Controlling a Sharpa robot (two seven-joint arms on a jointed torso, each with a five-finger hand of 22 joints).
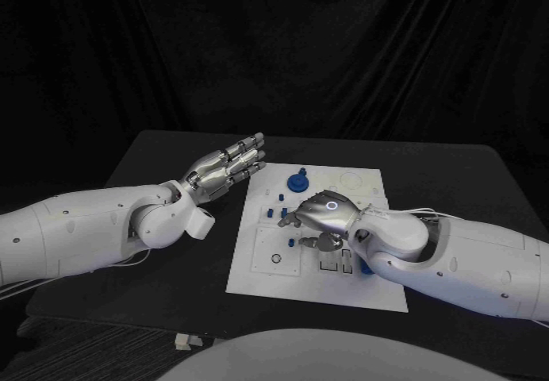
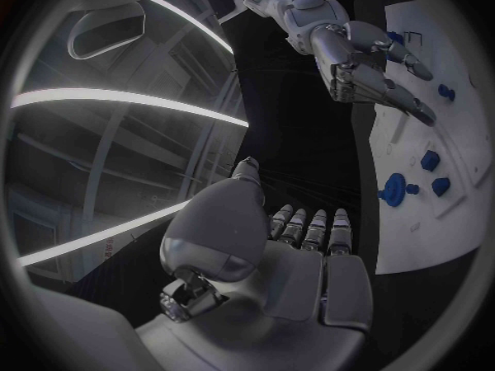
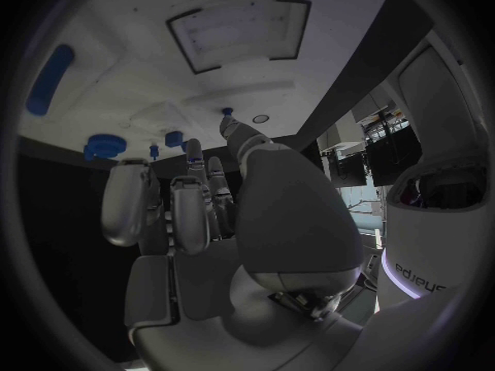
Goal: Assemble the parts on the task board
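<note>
Desk (image 1: 458, 171) — black, filling mid-frame. Task board (image 1: 258, 274) — white plate at centre of the head view, blue parts standing on it; a round blue part (image 1: 297, 182) near its upper edge. Right hand (image 1: 324, 216) — over the board's middle, fingers curled; whether they hold anything cannot be told. Left hand (image 1: 225, 167) — left of the board's upper corner, fingers straight, holding nothing.

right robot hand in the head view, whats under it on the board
The right robot hand hangs over the middle of the white task board. Small blue parts show at its edges; whatever lies directly beneath is covered.
</note>
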